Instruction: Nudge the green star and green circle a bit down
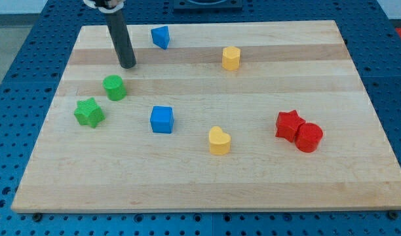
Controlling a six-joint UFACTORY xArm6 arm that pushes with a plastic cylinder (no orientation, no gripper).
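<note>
The green circle (114, 87) lies near the board's left side. The green star (89, 113) lies just below and to the left of it, a small gap apart. My tip (127, 66) rests on the board just above and slightly right of the green circle, not touching it. The dark rod rises from the tip toward the view's top.
A blue triangular block (161, 37) sits at the top. A yellow hexagon (231, 58) is at upper middle. A blue cube (162, 119) and a yellow heart (219, 140) lie mid-board. A red star (288, 124) touches a red circle (309, 137) at right.
</note>
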